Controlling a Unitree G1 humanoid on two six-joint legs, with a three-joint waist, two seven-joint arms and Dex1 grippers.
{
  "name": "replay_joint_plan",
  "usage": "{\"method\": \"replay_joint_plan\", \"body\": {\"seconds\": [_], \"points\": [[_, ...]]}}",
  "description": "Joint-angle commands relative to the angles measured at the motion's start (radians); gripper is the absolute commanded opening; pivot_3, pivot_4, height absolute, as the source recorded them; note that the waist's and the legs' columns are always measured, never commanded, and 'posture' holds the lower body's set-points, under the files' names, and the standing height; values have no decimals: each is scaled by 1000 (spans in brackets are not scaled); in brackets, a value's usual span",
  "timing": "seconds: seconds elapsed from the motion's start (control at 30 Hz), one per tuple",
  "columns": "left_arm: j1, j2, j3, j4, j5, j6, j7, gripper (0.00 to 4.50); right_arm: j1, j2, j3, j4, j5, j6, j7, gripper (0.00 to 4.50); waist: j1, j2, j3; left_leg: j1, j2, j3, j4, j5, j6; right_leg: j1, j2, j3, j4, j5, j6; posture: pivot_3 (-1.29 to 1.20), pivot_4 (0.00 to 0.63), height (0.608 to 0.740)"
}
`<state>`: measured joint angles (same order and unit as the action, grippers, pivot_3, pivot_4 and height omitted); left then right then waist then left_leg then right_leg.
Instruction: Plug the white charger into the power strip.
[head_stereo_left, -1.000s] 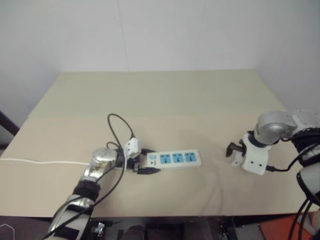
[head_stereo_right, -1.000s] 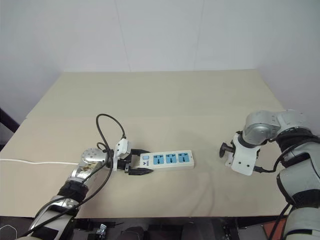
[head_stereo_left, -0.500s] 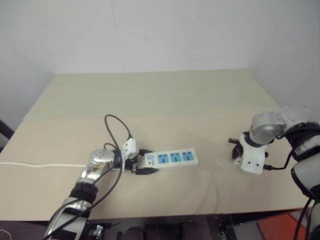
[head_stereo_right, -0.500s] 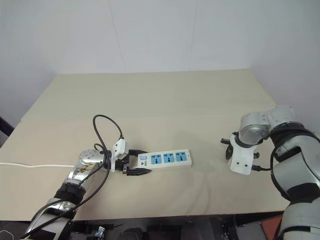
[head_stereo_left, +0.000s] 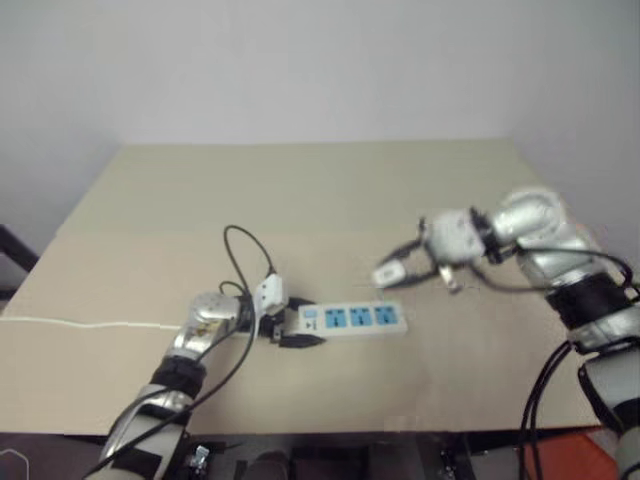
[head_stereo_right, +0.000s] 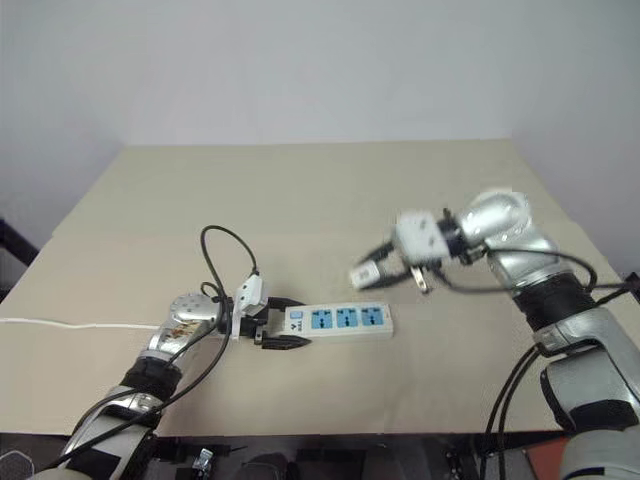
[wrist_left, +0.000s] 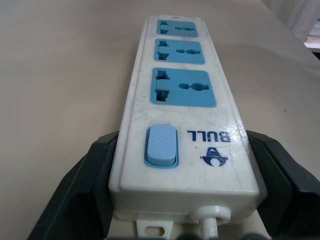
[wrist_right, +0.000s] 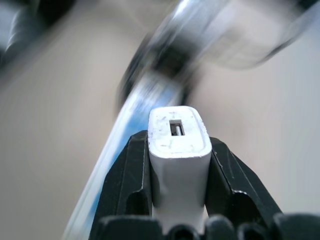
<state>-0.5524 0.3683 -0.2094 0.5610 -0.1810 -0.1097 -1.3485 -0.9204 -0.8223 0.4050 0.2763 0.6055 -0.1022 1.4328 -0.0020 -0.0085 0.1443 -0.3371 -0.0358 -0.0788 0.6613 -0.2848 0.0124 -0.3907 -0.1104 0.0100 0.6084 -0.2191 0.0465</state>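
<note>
Two holds are in place, you will note: the left gripper (wrist_left: 165, 210) clasps the power strip (wrist_left: 182, 107) at its switch end on the bench (head_stereo_left: 330, 190), while the right gripper (wrist_right: 177, 150) pinches the white charger (wrist_right: 177, 145) above the strip, not yet inserted.

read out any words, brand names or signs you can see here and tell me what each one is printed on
"BULL", seen upside down, with a small blue logo beneath: on the power strip, beside its blue switch.
The switch's faint round symbol: too faint to read.
The white charger: no readable text.
</note>
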Motion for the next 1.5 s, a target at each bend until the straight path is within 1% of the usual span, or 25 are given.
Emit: {"method": "replay_joint_plan", "body": {"seconds": [0.03, 0.13, 0.17, 0.23, 0.4, 0.6, 0.67, 0.87, 1.3, 1.5], "points": [[-3, 8, -29, 23, 30, -12, -27, 3319, 93, 64, -100, -105, 91, 209, -120, 1120, 6, -1, -1, 0, 0, 0, 0, 0, 0, 0, 0, 0, 0, 0, 0, 0, 150, 740], [-6, 9, -30, 28, 28, -21, -36, 3319, 193, 197, -160, -161, 78, 266, -299, 1120, 6, -1, -1, -5, -1, 1, 0, 0, 0, -6, 0, 1, 2, 0, 0, 0, 150, 740], [-7, 9, -30, 29, 27, -23, -38, 3319, 218, 239, -173, -168, 60, 273, -345, 1120, 5, -1, -1, -8, -1, 2, 0, 0, 0, -10, 0, 2, 3, 0, 0, 0, 150, 740], [-8, 9, -29, 31, 26, -29, -46, 3319, 257, 300, -184, -170, 26, 273, -389, 1120, 4, -1, -2, -12, -2, 2, 0, 1, -2, -15, 0, 3, 5, 0, 0, 0, 150, 740], [-18, 11, -31, 51, 30, -51, -60, 3319, 335, 396, -193, -159, -50, 249, -447, 1120, 1, -1, -2, -13, -2, 2, 0, 1, -2, -14, 1, 1, 4, 1, 0, 0, 150, 740], [-22, 7, -29, 60, 27, -55, -65, 3319, 407, 418, -199, -176, -89, 259, -398, 1120, -8, -1, -2, -13, -2, 3, 1, 1, -2, -13, 1, 1, 5, 1, 0, 0, 150, 740], [-18, 6, -31, 58, 27, -55, -66, 3319, 422, 417, -202, -167, -95, 232, -355, 1120, -10, -1, -2, -12, -2, 3, 1, 1, -2, -13, 1, 1, 4, 1, 0, 0, 150, 740], [-17, 5, -32, 57, 26, -54, -70, 3319, 447, 419, -207, -136, -152, 190, -315, 1120, -10, -1, -2, -12, -2, 3, 1, 1, -2, -13, 2, 1, 4, 0, 1, 0, 150, 740], [-24, 5, -33, 68, 29, -52, -73, 3319, 422, 458, -221, -33, -228, 125, -291, 1120, -11, -1, -2, -11, -2, 3, 1, 1, -2, -12, 2, 1, 4, 0, 1, 0, 150, 740], [-26, 7, -33, 68, 30, -52, -75, 3319, 428, 457, -213, 2, -262, 96, -271, 1120, -11, -1, -2, -11, -2, 3, 1, 1, -2, -12, 2, 1, 4, 0, 1, 0, 150, 740]]}}
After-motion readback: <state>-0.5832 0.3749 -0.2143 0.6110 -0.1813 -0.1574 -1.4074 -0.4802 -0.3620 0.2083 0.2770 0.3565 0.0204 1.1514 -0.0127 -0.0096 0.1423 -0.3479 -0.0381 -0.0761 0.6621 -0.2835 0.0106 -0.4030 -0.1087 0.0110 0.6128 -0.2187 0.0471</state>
